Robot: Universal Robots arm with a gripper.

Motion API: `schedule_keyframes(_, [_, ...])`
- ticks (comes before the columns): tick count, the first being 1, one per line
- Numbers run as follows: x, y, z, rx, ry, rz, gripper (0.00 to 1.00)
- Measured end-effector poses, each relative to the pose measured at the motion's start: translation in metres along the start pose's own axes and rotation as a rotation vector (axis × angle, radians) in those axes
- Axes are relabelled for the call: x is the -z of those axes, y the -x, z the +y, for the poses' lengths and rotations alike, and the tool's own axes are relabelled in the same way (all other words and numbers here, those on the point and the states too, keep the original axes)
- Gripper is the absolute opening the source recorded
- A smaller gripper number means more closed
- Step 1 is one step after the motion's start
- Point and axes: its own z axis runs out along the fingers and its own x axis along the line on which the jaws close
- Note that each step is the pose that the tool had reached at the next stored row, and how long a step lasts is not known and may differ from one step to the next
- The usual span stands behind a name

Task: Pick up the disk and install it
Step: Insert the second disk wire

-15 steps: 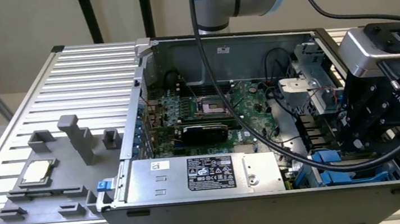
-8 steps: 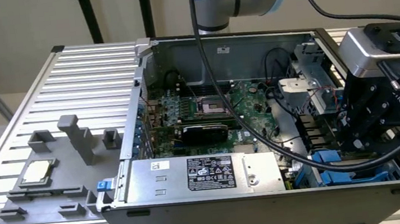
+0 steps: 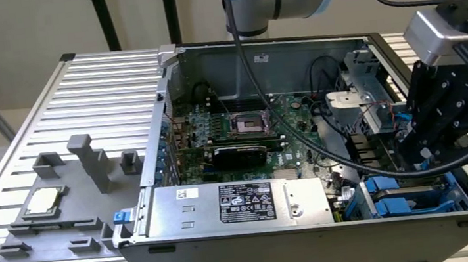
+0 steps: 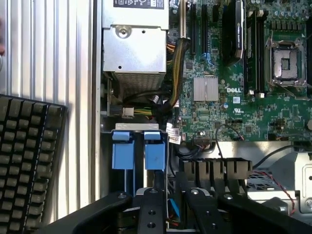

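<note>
The gripper [image 4: 173, 197], jaws narrow, is still empty, at the drive bay [image 4: 138, 127] holding two blue carriers [image 4: 122, 153]. Installing is still to come, I judge; seating calls for square alignment.

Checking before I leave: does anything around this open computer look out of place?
The motherboard's processor socket looks empty, while a square processor chip lies outside the case on the grey fixture. Nothing looks spilled or damaged.
</note>
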Motion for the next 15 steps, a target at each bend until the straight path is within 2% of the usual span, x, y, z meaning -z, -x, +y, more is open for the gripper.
schedule_keyframes(3, [0.0052,0.001,-0.0090,0.000,0.0000,0.0001,0.24])
schedule_keyframes(9, [0.0076,0.006,-0.0234,0.000,0.0000,0.0000,0.26])
schedule_keyframes(10, [0.0077,0.007,-0.0254,0.000,0.0000,0.0000,0.33])
schedule_keyframes(15, [0.0071,0.018,-0.0299,-0.001,-0.0001,0.0048,0.33])
